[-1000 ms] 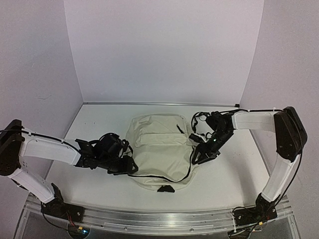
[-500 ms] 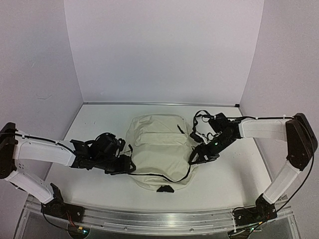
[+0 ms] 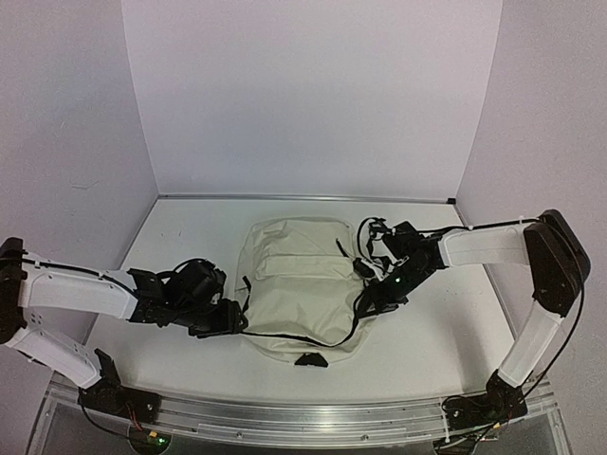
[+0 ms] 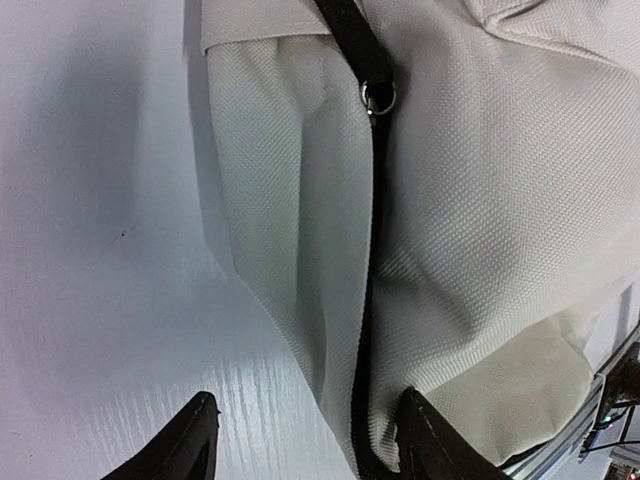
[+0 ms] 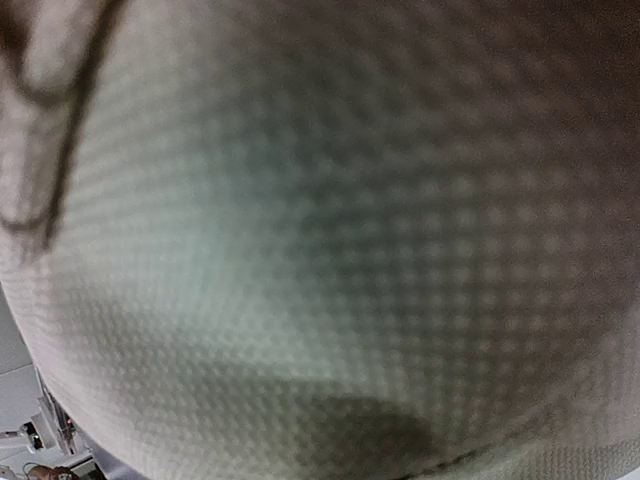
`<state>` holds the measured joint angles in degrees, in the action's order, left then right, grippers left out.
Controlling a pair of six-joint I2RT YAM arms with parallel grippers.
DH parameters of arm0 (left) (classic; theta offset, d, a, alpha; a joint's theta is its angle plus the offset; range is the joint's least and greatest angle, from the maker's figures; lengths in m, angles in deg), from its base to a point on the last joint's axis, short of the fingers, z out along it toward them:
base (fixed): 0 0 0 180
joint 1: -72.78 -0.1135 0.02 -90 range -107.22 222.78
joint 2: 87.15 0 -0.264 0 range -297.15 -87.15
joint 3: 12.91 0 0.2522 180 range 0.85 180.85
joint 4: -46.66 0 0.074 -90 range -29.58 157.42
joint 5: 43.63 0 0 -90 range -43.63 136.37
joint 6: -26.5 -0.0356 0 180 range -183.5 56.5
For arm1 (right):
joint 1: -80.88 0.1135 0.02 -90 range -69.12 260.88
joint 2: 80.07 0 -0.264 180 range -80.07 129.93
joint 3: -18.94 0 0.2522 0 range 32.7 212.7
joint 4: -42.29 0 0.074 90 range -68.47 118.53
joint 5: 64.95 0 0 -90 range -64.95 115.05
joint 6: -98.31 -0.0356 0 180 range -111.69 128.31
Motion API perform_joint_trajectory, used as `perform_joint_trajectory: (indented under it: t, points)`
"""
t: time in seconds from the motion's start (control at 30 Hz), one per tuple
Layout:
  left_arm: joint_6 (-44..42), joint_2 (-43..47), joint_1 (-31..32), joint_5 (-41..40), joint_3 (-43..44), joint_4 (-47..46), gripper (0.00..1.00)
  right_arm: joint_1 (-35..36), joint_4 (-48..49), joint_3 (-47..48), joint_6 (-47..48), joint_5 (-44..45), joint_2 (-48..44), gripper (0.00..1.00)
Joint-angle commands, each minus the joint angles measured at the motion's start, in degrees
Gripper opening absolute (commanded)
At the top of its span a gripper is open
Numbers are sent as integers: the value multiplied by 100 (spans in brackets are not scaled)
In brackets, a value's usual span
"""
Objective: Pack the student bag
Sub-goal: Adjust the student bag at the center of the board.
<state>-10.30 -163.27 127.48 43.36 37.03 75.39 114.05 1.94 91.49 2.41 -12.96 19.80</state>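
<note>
The student bag, cream fabric with black zippers, lies flat in the middle of the table. My left gripper sits at its left edge. In the left wrist view the left gripper is open, its two dark fingertips either side of the bag's edge fold and black zipper line, with a metal ring further up. My right gripper presses against the bag's right side. The right wrist view holds only blurred cream bag fabric, and its fingers are hidden.
A black strap end sticks out at the bag's near edge, and a thin black cord runs across its front. White table surface surrounds the bag, with walls on three sides and an aluminium rail at the near edge.
My left gripper has drawn slightly left along the bag's edge and its jaws have widened. The right gripper has shifted left and down against the bag's right side.
</note>
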Motion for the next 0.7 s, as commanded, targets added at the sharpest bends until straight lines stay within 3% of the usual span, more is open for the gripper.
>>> perform_joint_trajectory:
  t: [0.0, 0.4, 0.6, 0.67]
  points:
    - [-226, -297, 6, 34, 193, -113, 55, 34, 110, 289, -15, 376, -139, 0]
    - [-751, 469, -453, -293, 297, 291, 2, -673, -451, 438, 139, 444, -1425, 0]
    - [-1054, 678, -820, -283, 254, 311, 0, -848, -512, 337, 373, 745, -1346, 0]
    - [-1124, 572, -908, -197, 264, 172, 0, -852, -490, 290, 350, 471, -1163, 0]
